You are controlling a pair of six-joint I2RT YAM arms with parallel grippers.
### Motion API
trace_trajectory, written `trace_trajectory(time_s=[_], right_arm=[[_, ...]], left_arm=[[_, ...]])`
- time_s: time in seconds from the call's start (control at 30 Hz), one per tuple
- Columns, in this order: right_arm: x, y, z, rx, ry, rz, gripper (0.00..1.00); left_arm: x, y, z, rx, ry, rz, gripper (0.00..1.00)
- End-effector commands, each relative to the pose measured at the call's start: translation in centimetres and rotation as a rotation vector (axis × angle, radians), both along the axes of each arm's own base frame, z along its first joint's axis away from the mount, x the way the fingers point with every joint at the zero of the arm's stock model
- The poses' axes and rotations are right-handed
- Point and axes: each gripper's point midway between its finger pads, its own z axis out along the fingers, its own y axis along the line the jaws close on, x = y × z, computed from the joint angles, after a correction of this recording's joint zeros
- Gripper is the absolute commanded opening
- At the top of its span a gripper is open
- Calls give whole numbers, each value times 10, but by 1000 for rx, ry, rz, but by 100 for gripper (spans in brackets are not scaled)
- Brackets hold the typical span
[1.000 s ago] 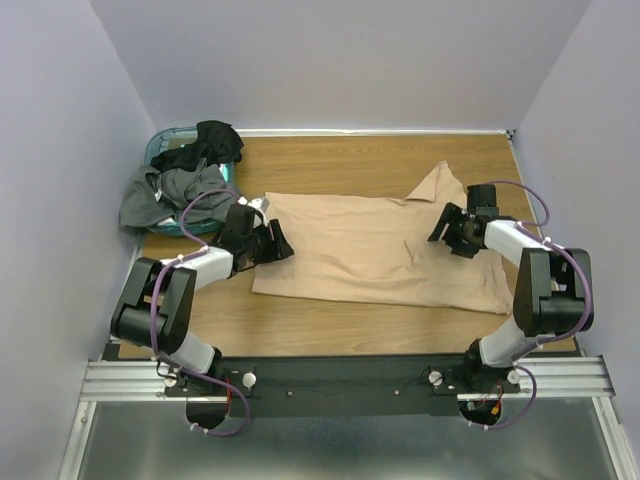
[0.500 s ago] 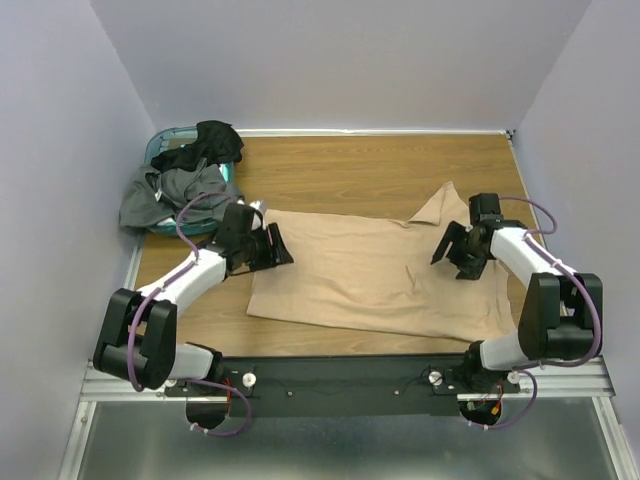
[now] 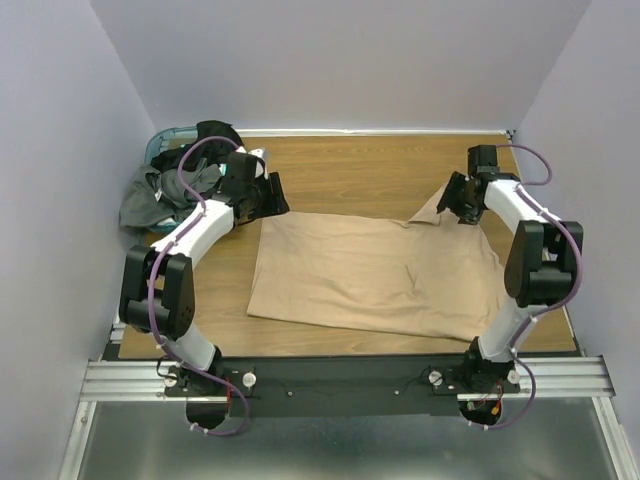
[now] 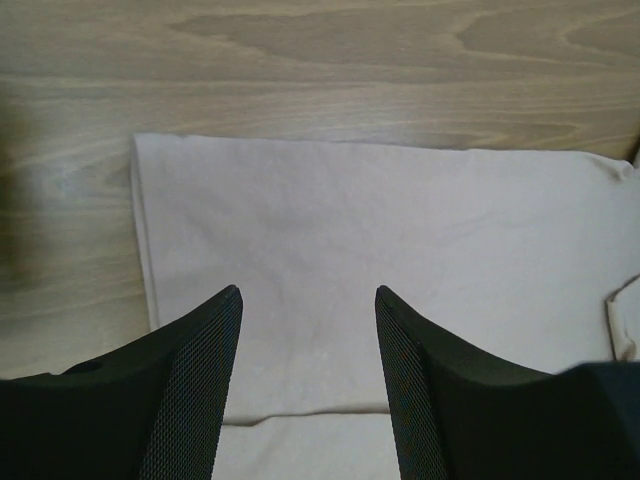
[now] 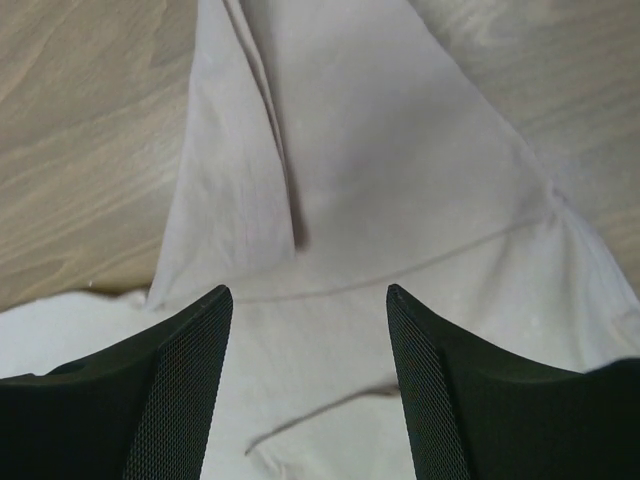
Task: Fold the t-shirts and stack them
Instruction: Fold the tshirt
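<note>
**Top view:** fixed camera above and behind the arm bases, looking down over the whole table (image 3: pixel 350 160). **Left wrist view:** close, looking down past the left gripper (image 4: pixel 308 290) at a corner of the tan shirt (image 4: pixel 400 230). **Right wrist view:** close, looking past the right gripper (image 5: pixel 307 289) at the shirt's sleeve. All views share the shirt.

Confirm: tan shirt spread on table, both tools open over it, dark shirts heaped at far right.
Wrong side: top external view shows dark shirts heaped at far left. The tan shirt is spread on the table, left tool and right tool open over it.
</note>
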Motion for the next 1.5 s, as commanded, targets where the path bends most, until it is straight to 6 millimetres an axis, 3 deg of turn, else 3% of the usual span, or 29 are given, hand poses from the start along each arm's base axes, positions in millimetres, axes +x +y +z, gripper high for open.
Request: trace_trajectory(time_s=[0.0, 0.27, 0.57, 0.7, 0.97, 1.07, 1.1, 1.17, 1.47], right_arm=[[31, -5, -6, -17, -40, 15, 69], [80, -7, -7, -37, -120, 56, 63], [118, -9, -24, -63, -150, 95, 57], [131, -2, -31, -30, -161, 129, 54], [131, 0, -45, -19, -137, 142, 48], [130, 2, -50, -9, -128, 147, 26], [130, 2, -51, -6, -125, 141, 12], [127, 1, -52, -14, -120, 133, 3], [116, -16, -43, -54, -118, 89, 0]], left_arm=[[13, 13, -1, 67, -14, 14, 64], [18, 21, -24, 96, 24, 19, 64], [15, 25, -31, 100, 39, 24, 64], [20, 28, -34, 116, 45, 24, 64], [24, 35, -58, 150, 89, 26, 64], [27, 40, -68, 173, 108, 29, 64], [29, 42, -69, 181, 110, 36, 64], [32, 45, -74, 191, 119, 43, 64], [58, 56, -86, 231, 111, 105, 63]])
